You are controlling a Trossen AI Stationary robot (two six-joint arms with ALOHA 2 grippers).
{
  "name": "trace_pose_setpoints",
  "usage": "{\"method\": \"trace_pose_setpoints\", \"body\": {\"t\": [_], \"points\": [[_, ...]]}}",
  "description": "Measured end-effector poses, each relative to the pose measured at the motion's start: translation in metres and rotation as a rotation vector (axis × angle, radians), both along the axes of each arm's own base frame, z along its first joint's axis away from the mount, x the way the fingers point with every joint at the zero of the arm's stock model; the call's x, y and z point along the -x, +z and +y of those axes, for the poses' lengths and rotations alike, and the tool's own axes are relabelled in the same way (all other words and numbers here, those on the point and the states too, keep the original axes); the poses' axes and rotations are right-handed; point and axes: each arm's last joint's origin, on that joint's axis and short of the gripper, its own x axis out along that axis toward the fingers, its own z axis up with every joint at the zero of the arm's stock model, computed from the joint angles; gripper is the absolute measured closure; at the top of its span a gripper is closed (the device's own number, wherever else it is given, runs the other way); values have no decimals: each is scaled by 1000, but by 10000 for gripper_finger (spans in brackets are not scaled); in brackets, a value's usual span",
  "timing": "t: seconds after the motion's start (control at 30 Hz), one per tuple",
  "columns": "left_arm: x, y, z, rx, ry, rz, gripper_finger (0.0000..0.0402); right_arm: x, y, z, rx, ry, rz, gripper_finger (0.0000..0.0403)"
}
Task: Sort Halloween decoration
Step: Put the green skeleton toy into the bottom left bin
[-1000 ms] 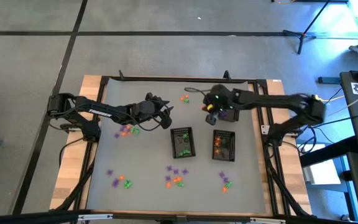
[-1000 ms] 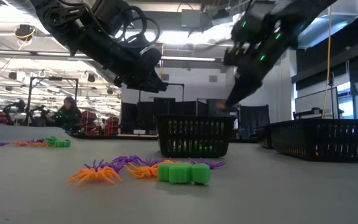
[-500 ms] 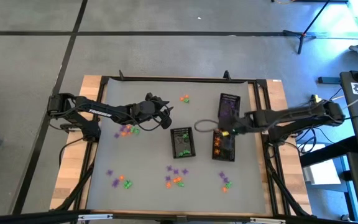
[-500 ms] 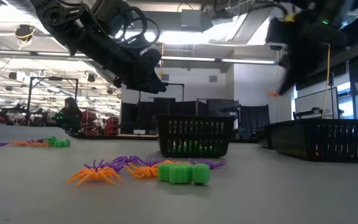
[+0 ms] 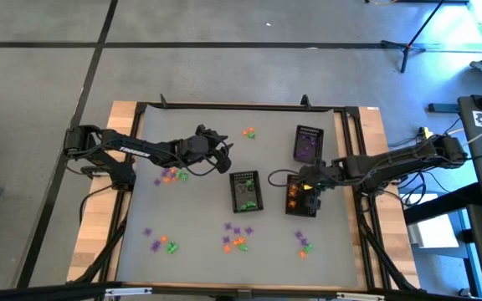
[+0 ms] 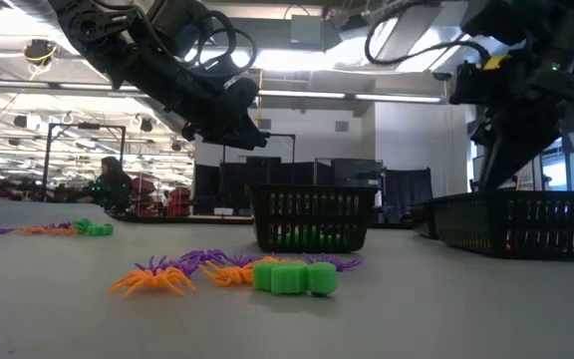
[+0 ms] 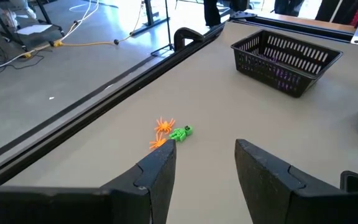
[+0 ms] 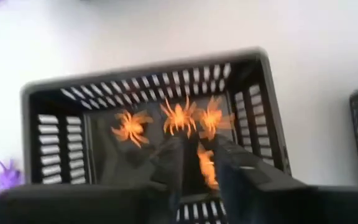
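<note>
Decorations: tiny orange, green and purple trinkets, partly sorted. Loose clusters left on the bench (image 5: 199, 209): one at 9 o'clock under the left arm (image 5: 172, 175), a small trio at 12 o'clock (image 5: 248, 132), three groups along 6 o'clock (image 5: 237, 238).
Baskets: three black mesh ones near centre-right. Middle basket (image 5: 246, 191) holds green, the one at 1 o'clock (image 5: 308, 143) holds purple, the one at 3 o'clock (image 5: 301, 196) holds orange. One colour per basket looks like the sorting rule.
Right end effector (image 8: 199, 163): directly above the orange basket, fingers slightly parted with an orange piece (image 8: 205, 167) between them, over three orange spiders (image 8: 178, 117) on the basket floor. Likely a drop in progress; can't tell whether the piece is free yet.
Left end effector (image 7: 204, 168): fingers apart, holding nothing, hovering over the bench at about 10 o'clock. It faces an orange-and-green trio (image 7: 170, 132) — judged its next pick.
Green piece (image 6: 294, 276): chunky, lies among spiders at the front edge in the low view.
Writing: no brand, label or text readable.
</note>
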Motion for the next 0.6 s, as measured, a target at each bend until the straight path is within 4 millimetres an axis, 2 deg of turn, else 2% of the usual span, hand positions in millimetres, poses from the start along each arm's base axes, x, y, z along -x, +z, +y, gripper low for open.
{"method": "trace_pose_setpoints", "body": {"t": [0.1, 0.27, 0.43, 0.6], "points": [[0, 0, 0, 0, 0, 0, 245, -7, 4, 0, 60, 39, -82, 266], [0, 1, 0, -1, 0, -9, 245, -28, 24, -10, 249, 6, -362, 232], [-1, 2, 0, -3, 0, -20, 245, -42, 36, -43, 299, -38, -522, 231], [-1, 2, 0, -5, 0, -23, 245, -51, 25, -85, 261, -103, -527, 239]]}}
